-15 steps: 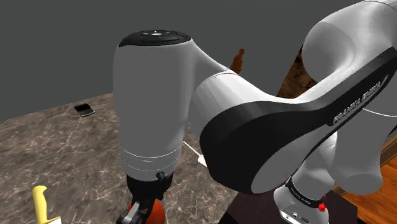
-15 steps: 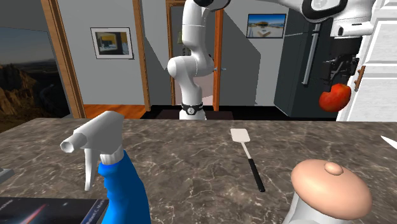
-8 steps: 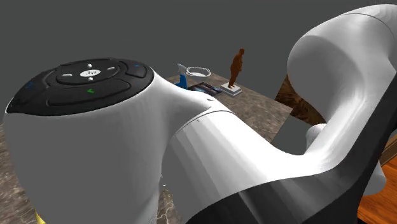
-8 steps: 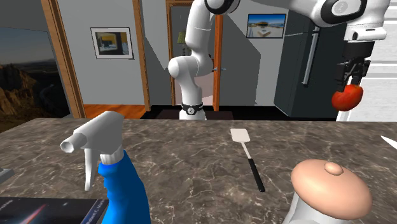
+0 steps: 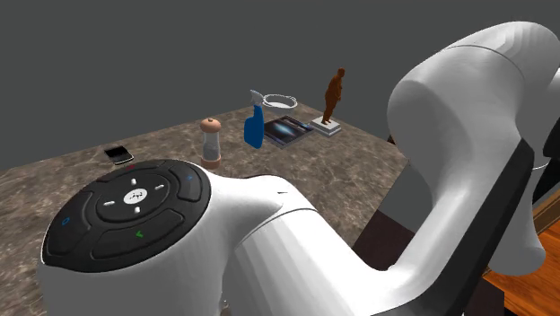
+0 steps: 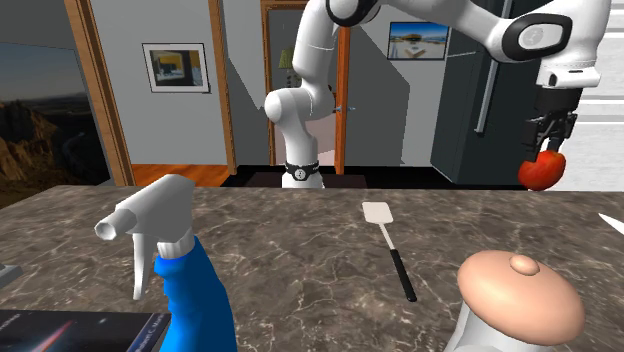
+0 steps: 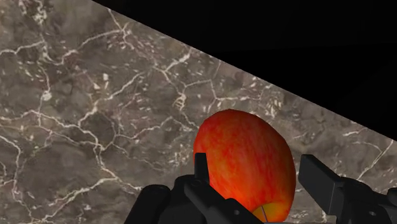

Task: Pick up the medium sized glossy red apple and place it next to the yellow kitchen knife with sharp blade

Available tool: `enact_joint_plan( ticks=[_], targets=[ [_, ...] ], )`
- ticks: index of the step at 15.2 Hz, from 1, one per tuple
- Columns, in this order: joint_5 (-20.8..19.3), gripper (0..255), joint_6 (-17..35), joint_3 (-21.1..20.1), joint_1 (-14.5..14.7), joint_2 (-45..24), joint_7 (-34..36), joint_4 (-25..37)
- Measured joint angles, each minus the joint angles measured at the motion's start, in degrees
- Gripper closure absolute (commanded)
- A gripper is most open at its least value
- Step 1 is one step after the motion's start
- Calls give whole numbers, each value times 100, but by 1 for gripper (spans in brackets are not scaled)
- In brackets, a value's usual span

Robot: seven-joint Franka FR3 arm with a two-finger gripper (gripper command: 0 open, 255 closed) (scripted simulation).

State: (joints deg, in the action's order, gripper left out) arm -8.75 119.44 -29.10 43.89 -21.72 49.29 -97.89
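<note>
The arm [image 6: 318, 70] rises upright from its base behind the marble counter [image 6: 300, 250]. Then it bends over near the ceiling and reaches across to the second exterior view's right. There the last link turns down, so the gripper [image 6: 546, 152] points straight down at the counter. In the shoulder view a thick white link with a round black cap [image 5: 130, 215] lies low in front, and another white link arches up on that view's right.

The two black fingers [image 7: 201, 167] pinch the red apple [image 7: 245, 159] between them, one on each side. The apple [image 6: 540, 172] hangs in the air under the gripper, above the counter and close to the second exterior view's right edge. In the wrist view the counter's edge runs behind the apple, with a black area beyond it.

A white spatula with a black handle [image 6: 388, 245] lies on the counter, well apart from the apple. A blue spray bottle [image 6: 175, 275] and a grinder with a rounded top [image 6: 520, 300] stand nearest the camera.
</note>
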Motion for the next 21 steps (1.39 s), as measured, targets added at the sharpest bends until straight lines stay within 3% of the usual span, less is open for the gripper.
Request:
enact_joint_plan(
  ticks=[11, 12, 18, 21],
  targets=[
    [-97, 255, 353, 48, 26, -157, 51, -211],
    [-97, 0, 353, 48, 26, -158, 51, -210],
    [-97, 0, 353, 48, 26, -158, 51, -210],
    [-6, 0, 19, 2, -1, -7, 0, -4]
  ],
)
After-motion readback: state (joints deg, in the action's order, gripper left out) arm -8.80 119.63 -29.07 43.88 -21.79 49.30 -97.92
